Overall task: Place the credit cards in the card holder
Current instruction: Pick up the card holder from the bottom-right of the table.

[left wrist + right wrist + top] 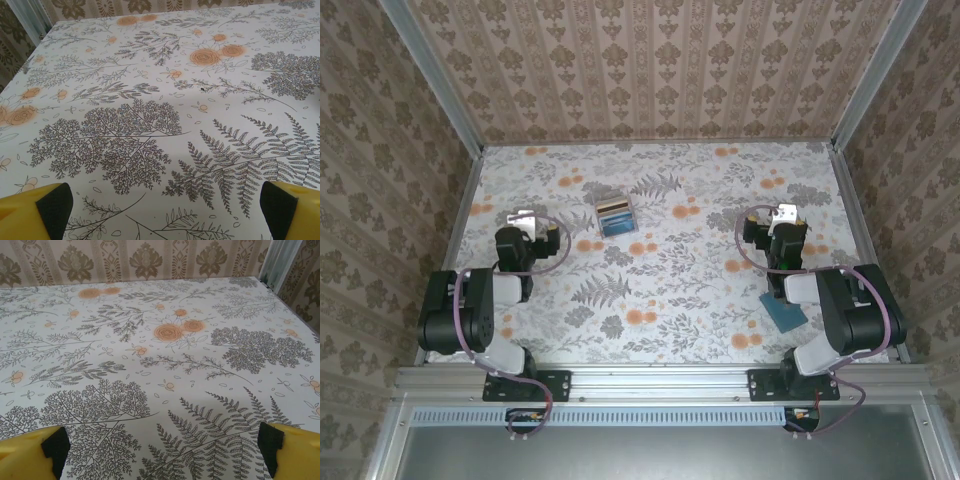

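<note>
Floral table (665, 275), left arm (470, 310) and right arm (850, 305) folded low, both jaws wide apart

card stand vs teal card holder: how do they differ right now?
The card stand is pale, mid-table toward the back, with credit cards in it. The card holder is teal, flat, on the near side, partly under the right arm. Both sit on the table, ungripped.
</note>
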Robot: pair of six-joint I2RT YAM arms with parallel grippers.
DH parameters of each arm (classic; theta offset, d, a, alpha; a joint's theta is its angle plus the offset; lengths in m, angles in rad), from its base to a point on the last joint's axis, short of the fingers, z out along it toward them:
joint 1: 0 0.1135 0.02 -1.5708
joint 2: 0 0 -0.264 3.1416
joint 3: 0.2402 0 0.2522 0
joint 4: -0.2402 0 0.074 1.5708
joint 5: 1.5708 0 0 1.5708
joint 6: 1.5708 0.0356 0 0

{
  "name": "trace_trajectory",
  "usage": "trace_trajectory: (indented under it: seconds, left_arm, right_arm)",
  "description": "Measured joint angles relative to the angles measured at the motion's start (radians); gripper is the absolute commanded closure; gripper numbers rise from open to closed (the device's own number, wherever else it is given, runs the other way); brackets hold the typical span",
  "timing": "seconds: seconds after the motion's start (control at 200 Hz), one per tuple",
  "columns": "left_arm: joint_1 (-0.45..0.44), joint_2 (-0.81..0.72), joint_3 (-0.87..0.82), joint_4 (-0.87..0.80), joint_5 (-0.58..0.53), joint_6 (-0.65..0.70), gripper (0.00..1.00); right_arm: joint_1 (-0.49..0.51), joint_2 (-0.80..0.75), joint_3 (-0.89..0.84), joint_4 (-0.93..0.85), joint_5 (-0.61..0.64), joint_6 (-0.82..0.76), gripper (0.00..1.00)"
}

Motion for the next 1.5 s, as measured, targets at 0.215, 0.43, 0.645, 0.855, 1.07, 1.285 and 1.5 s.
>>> trace_trajectory:
  seconds: [0.215, 0.43, 0.645, 0.855, 1.07, 1.285, 1.5]
  left_arm:
    - [0.0, 0.0, 0.0, 0.0, 0.0, 0.0, 0.0]
    - [0.0, 0.0, 0.0, 0.0, 0.0, 0.0, 0.0]
    - [0.0, 0.0, 0.0, 0.0, 0.0, 0.0, 0.0]
    - [0.0, 0.0, 0.0, 0.0, 0.0, 0.0, 0.0]
    - [-0.047, -0.066, 0.002, -0.074, -0.114, 0.012, 0.0]
    - [-0.169, -0.44, 0.053, -0.309, -0.199, 0.021, 0.0]
    - [-0.137, -0.691, 0.267, -0.727, -0.266, -0.337, 0.0]
  right_arm:
    - [0.0, 0.0, 0.0, 0.0, 0.0, 0.0, 0.0]
    - [0.0, 0.0, 0.0, 0.0, 0.0, 0.0, 0.0]
    - [0.0, 0.0, 0.0, 0.0, 0.0, 0.0, 0.0]
    - [0.0, 0.0, 0.0, -0.001, -0.001, 0.0, 0.0]
    - [0.008, -0.043, -0.002, -0.04, 0.016, 0.0, 0.0]
    - [0.025, -0.285, 0.294, -0.581, 0.157, 0.136, 0.0]
    - [0.022, -0.419, 0.538, -1.145, 0.233, 0.615, 0.0]
